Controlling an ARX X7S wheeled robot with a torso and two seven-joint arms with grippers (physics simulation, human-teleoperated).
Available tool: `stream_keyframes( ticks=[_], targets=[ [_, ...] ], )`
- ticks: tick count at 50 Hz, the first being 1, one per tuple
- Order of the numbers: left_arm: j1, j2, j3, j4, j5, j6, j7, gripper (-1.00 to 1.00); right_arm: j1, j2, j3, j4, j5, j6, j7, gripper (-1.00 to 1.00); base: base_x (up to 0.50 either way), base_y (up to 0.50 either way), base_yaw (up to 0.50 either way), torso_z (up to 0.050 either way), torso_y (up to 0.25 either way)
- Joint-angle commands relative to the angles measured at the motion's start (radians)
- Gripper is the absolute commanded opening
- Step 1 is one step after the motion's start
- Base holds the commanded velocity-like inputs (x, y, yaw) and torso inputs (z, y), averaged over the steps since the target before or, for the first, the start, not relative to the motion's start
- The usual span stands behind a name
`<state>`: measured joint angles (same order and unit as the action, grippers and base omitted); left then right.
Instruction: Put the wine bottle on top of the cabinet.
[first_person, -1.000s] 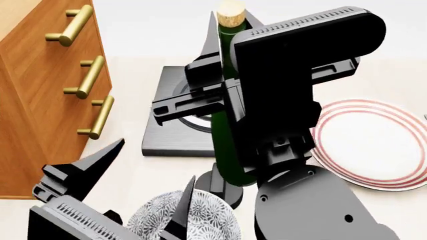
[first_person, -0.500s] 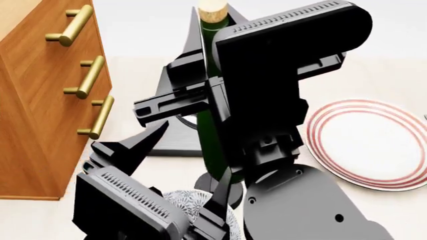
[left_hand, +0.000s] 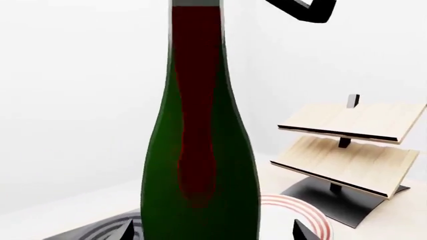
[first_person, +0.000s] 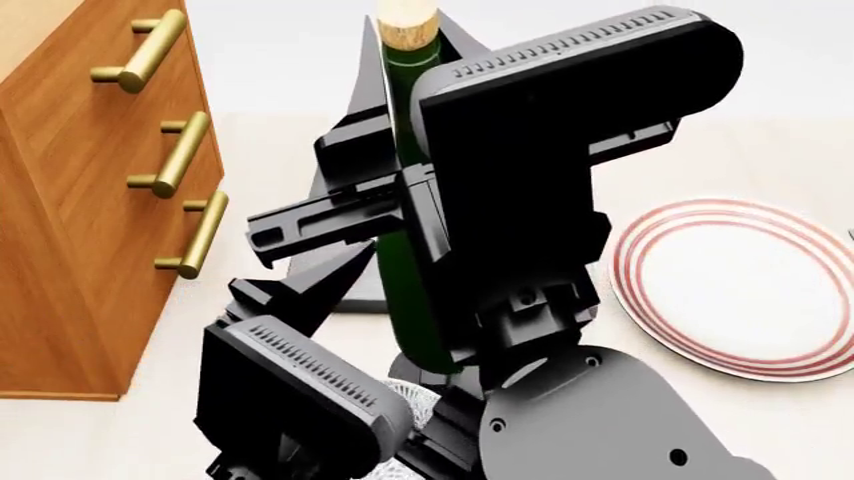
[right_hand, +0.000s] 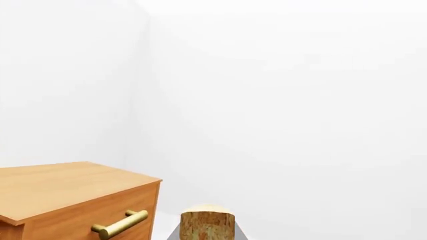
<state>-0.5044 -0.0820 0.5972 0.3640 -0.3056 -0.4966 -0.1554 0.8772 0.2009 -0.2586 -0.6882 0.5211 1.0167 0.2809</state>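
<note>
The wine bottle (first_person: 404, 290) is dark green with a tan cork (first_person: 404, 22) and stands almost upright. My right gripper (first_person: 400, 75) is shut on its neck, and the big black right arm hides much of the bottle. In the right wrist view only the cork (right_hand: 207, 222) shows between grey fingers. My left gripper (first_person: 398, 322) is open, one finger on each side of the bottle's lower body; in the left wrist view the bottle (left_hand: 200, 150) fills the gap between the fingertips (left_hand: 128, 231). The orange-brown cabinet (first_person: 80, 200) stands at the left, and its top (right_hand: 67, 180) shows in the right wrist view.
A white plate with red rings (first_person: 734, 290) lies at the right. A dark grey square board (first_person: 340, 295) lies behind the arms. A patterned bowl (first_person: 407, 405) peeks out under my left arm. A pale slanted wooden rack (left_hand: 347, 145) stands beyond the plate.
My right gripper has carried the bottle left, toward the cabinet. My left arm has come up and in from the lower left, and its open fingers now flank the bottle, covering most of the bowl.
</note>
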Motion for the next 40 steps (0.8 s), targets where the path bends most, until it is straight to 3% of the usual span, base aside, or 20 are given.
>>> stream_keyframes(
  ticks=[1, 21, 22, 40],
  targets=[
    [-0.025, 0.011, 0.012, -0.049, -0.013, 0.016, -0.006, 1.00, 0.004, 0.002, 0.009, -0.022, -0.006, 0.003, 0.004, -1.00, 0.00, 0.00, 0.00, 0.000, 0.000],
    [-0.058, 0.007, 0.021, -0.094, -0.031, 0.026, -0.034, 1.00, 0.001, 0.012, 0.010, -0.025, 0.009, -0.005, 0.016, -1.00, 0.00, 0.00, 0.00, 0.000, 0.001],
    [-0.056, 0.008, 0.018, -0.099, -0.034, 0.024, -0.041, -1.00, -0.003, 0.013, 0.009, -0.024, 0.007, -0.009, 0.016, -1.00, 0.00, 0.00, 0.00, 0.000, 0.000],
    [-0.062, -0.012, 0.035, -0.111, -0.050, 0.042, -0.057, -1.00, -0.029, 0.024, 0.021, -0.016, 0.021, -0.029, 0.024, -1.00, 0.00, 0.00, 0.00, 0.001, 0.001]
  ],
)
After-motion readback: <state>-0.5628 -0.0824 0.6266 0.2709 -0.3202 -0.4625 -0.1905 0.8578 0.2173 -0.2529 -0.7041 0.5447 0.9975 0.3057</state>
